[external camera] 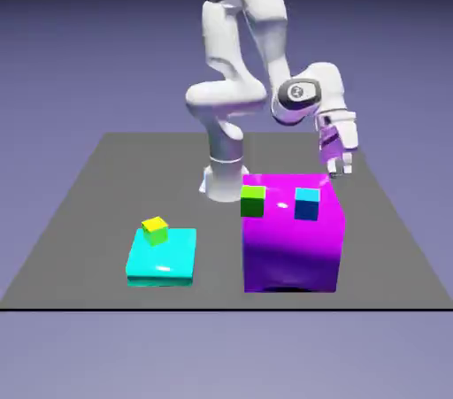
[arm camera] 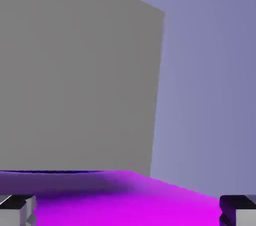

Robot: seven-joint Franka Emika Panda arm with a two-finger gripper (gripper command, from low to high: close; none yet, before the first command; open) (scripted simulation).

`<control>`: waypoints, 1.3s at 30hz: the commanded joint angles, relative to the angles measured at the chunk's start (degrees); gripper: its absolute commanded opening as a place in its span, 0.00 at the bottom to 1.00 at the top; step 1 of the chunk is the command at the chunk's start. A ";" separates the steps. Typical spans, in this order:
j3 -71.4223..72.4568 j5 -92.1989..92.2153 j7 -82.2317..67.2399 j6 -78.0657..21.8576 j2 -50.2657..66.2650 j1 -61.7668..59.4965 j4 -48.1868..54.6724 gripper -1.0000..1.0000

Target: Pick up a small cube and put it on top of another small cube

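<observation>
Item one: we are seeing the gripper (external camera: 337, 164) hanging just above the far corner of the large magenta block (external camera: 292, 247), on the exterior view's right, fingers spread wide and gripping nothing.

Item two: the small cube (external camera: 155, 230) is sitting on a cyan slab (external camera: 168, 266), near the block, on the exterior view's left.

Item three: a green cube (external camera: 253, 202) and a blue cube (external camera: 307, 203) are resting on the block's top.

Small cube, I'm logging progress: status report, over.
Claw open, empty, above the magenta block's far corner. Small cube untouched on the cyan slab. Green-topped cube and blue cube sit on the block, apart.
</observation>
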 commanded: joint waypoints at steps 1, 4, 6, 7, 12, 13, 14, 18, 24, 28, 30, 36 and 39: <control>0.83 -2.50 0.03 -0.22 0.49 0.35 -0.11 0.50; 3.32 -9.97 0.11 -0.89 1.95 1.41 -0.43 0.50; 4.99 -14.95 0.17 -1.33 2.92 2.11 -0.65 0.50; 5.82 -17.45 0.20 -1.55 3.41 2.46 -0.76 0.50; 9.97 -29.90 0.34 -2.65 5.84 4.22 -1.30 0.50; 10.80 -32.40 0.37 -2.88 6.33 4.57 -1.41 0.50; 11.59 -34.89 0.41 -3.11 6.80 4.85 -1.53 0.50; 12.11 -44.85 1.13 -4.63 7.71 1.16 -2.82 0.50; 12.89 -59.81 2.22 -6.92 9.07 -4.38 -4.75 0.50; 13.40 -69.77 2.95 -8.44 9.98 -8.08 -6.04 0.50; 13.66 -74.76 3.32 -9.21 10.44 -9.92 -6.68 0.50; 14.44 -89.71 4.41 -11.50 11.80 -15.46 -8.62 0.50; 16.13 -93.32 3.78 -11.68 11.15 -17.19 -10.25 0.50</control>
